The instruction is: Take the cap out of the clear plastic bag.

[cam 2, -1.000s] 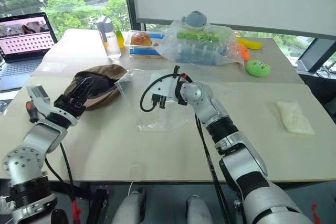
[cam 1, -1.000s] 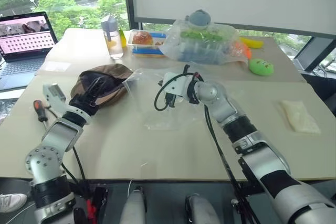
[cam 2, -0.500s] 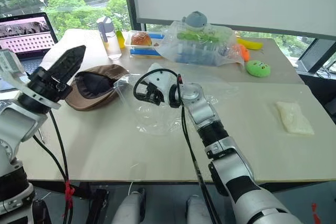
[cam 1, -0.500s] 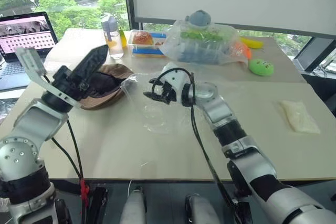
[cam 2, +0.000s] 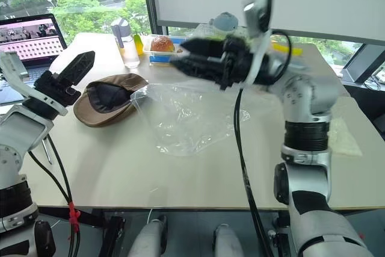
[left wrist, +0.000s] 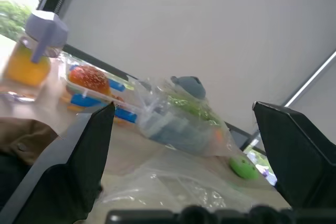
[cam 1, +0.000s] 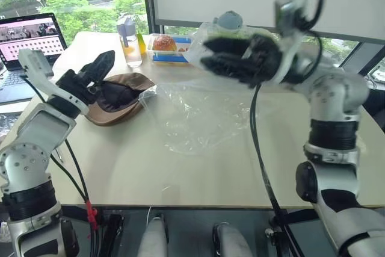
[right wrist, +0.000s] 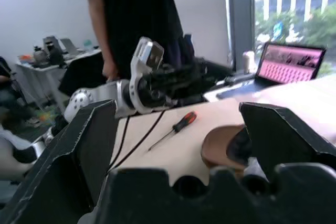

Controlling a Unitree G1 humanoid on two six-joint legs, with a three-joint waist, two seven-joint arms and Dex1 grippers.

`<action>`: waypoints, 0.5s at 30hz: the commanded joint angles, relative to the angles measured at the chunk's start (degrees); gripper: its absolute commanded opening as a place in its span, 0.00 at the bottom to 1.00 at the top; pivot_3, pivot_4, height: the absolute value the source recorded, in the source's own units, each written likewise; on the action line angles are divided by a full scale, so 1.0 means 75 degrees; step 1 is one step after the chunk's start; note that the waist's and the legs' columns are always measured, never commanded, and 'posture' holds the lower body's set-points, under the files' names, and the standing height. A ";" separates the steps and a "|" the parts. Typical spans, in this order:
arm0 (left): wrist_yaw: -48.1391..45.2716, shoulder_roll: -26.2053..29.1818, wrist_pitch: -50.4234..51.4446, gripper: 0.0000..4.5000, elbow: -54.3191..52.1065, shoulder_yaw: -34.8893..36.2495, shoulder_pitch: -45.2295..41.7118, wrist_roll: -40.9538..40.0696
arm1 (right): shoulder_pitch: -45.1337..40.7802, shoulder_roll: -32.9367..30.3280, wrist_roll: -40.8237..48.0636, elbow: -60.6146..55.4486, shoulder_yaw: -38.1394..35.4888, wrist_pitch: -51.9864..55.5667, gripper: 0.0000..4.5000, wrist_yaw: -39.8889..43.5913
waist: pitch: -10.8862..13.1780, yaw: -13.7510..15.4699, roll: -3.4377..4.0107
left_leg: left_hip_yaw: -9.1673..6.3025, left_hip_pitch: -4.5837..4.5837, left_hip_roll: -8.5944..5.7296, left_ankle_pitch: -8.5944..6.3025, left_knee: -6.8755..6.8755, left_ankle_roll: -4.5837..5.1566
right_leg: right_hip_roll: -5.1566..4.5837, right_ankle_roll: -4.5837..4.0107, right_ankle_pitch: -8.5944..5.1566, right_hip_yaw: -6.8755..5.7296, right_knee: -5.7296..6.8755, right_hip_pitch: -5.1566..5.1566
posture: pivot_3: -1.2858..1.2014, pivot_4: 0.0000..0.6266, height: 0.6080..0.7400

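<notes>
The brown cap (cam 1: 114,97) lies on the table with its dark inside facing up, just left of the clear plastic bag (cam 1: 198,115). The bag lies flat and crinkled at the table's middle with nothing in it. My left gripper (cam 1: 90,70) hovers open above the cap's left side, holding nothing; the left wrist view shows its fingers (left wrist: 79,166) wide apart. My right gripper (cam 1: 219,57) is raised high over the bag's far edge, pointing left, open and empty. In the right wrist view the cap (right wrist: 226,142) sits between its spread fingers (right wrist: 79,150).
At the back stand a laptop (cam 1: 30,37), a bottle (cam 1: 128,40), a food box with a bun (cam 1: 165,45) and a lumpy clear bag (left wrist: 178,116). A green toy (left wrist: 242,166) lies near it. A screwdriver (right wrist: 176,127) lies at the left edge. A person (right wrist: 131,14) stands beyond.
My right gripper opened, let go of the bag and swung up and right off the table. The bag settled flat. My left gripper lifted off the cap, which stayed put.
</notes>
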 commanded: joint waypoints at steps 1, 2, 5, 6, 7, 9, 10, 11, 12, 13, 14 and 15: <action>-0.0120 -0.0056 -0.0613 1.00 -0.0258 -0.0010 0.0105 0.0934 | 0.0162 -0.0041 -0.0690 0.0910 -0.0560 -0.0972 0.99 -0.1482 | 0.0000 0.0004 0.0000 | 0.0002 -0.0001 -0.0001 0.0000 0.0000 0.0000 | -0.0001 0.0002 0.0000 0.0000 0.0000 -0.0002 | 0.52 0.24 1.00; -0.0146 -0.0203 -0.1129 1.00 -0.0325 -0.0164 0.0225 0.1644 | 0.0273 0.0112 -0.1096 0.1226 -0.0759 -0.1563 0.99 -0.2345 | 0.0000 0.0004 0.0000 | 0.0002 0.0000 0.0000 0.0000 0.0003 0.0000 | -0.0001 0.0003 0.0001 0.0000 0.0001 -0.0001 | 0.52 0.24 1.00; 0.0013 -0.0618 -0.1732 1.00 -0.0559 -0.0444 0.0489 0.2616 | 0.0853 0.0718 -0.2086 0.1380 -0.1129 -0.3137 0.99 -0.4526 | -0.0002 0.0029 0.0000 | 0.0005 0.0000 -0.0002 0.0000 0.0003 0.0000 | -0.0002 -0.0002 0.0009 0.0000 -0.0004 0.0003 | 0.52 0.24 1.00; 0.0085 -0.0761 -0.1844 1.00 -0.0637 -0.0534 0.0567 0.2865 | 0.1193 0.0891 -0.2389 0.1236 -0.1116 -0.3530 0.99 -0.4991 | -0.0001 0.0040 0.0000 | 0.0005 -0.0006 -0.0002 0.0000 0.0000 0.0000 | -0.0002 -0.0003 0.0013 0.0000 -0.0013 0.0002 | 0.52 0.24 1.00; 0.0120 -0.0872 -0.1942 1.00 -0.0684 -0.0593 0.0613 0.3068 | 0.1422 0.1006 -0.2591 0.1140 -0.1090 -0.3800 0.99 -0.5279 | -0.0002 0.0053 0.0000 | 0.0004 -0.0013 -0.0005 0.0000 -0.0003 0.0000 | -0.0002 -0.0006 0.0019 0.0000 -0.0014 0.0000 | 0.52 0.24 1.00; 0.0391 -0.1123 -0.2199 1.00 -0.0746 -0.0949 0.0885 0.3928 | 0.2219 0.1061 -0.3212 0.0888 -0.0749 -0.4465 0.99 -0.5558 | 0.0000 0.0058 0.0002 | 0.0005 -0.0018 -0.0008 0.0000 -0.0010 0.0000 | -0.0002 -0.0004 0.0028 0.0004 -0.0018 -0.0004 | 0.52 0.24 1.00; 0.0433 -0.1254 -0.2331 1.00 -0.0753 -0.1147 0.1064 0.4305 | 0.2590 0.1060 -0.3492 0.0844 -0.0589 -0.4764 0.99 -0.5657 | 0.0000 0.0061 0.0003 | 0.0006 -0.0030 -0.0009 0.0002 -0.0011 0.0002 | -0.0002 0.0022 0.0044 0.0007 -0.0016 -0.0016 | 0.52 0.24 1.00; 0.0439 -0.1363 -0.2430 1.00 -0.0758 -0.1273 0.1181 0.4578 | 0.2836 0.1056 -0.3669 0.0825 -0.0475 -0.4982 0.99 -0.5736 | 0.0000 0.0051 0.0003 | 0.0005 -0.0028 -0.0012 0.0002 -0.0014 0.0003 | -0.0002 0.0046 0.0054 0.0008 -0.0019 -0.0010 | 0.52 0.24 1.00; 0.0540 -0.1682 -0.2676 1.00 -0.0697 -0.1338 0.1360 0.4802 | 0.3166 0.1070 -0.3838 0.0858 -0.0401 -0.5261 0.99 -0.5820 | 0.0000 0.0037 0.0004 | 0.0010 -0.0023 -0.0012 0.0002 -0.0015 0.0003 | -0.0002 0.0048 0.0054 0.0014 -0.0023 -0.0007 | 0.52 0.24 1.00; 0.0670 -0.1963 -0.2833 1.00 -0.0635 -0.1340 0.1514 0.4955 | 0.3421 0.1070 -0.3960 0.0898 -0.0335 -0.5471 0.99 -0.5851 | -0.0001 0.0027 0.0006 | 0.0012 -0.0024 -0.0012 0.0002 -0.0016 0.0003 | -0.0002 0.0052 0.0058 0.0015 -0.0026 -0.0010 | 0.52 0.24 1.00; 0.0692 -0.2170 -0.3084 1.00 -0.0510 -0.1421 0.1719 0.5250 | 0.3674 0.1085 -0.4066 0.0976 -0.0311 -0.5709 0.99 -0.5911 | -0.0001 0.0014 0.0006 | 0.0012 -0.0017 -0.0012 0.0002 -0.0016 0.0003 | -0.0002 0.0055 0.0061 0.0015 -0.0036 0.0000 | 0.52 0.24 1.00; 0.0651 -0.2319 -0.3368 1.00 -0.0420 -0.1488 0.1886 0.5559 | 0.3850 0.1103 -0.4093 0.1032 -0.0310 -0.5843 0.99 -0.5957 | -0.0001 -0.0004 0.0006 | 0.0011 -0.0008 -0.0010 0.0002 -0.0013 0.0003 | -0.0001 0.0062 0.0062 0.0013 -0.0047 0.0018 | 0.52 0.24 1.00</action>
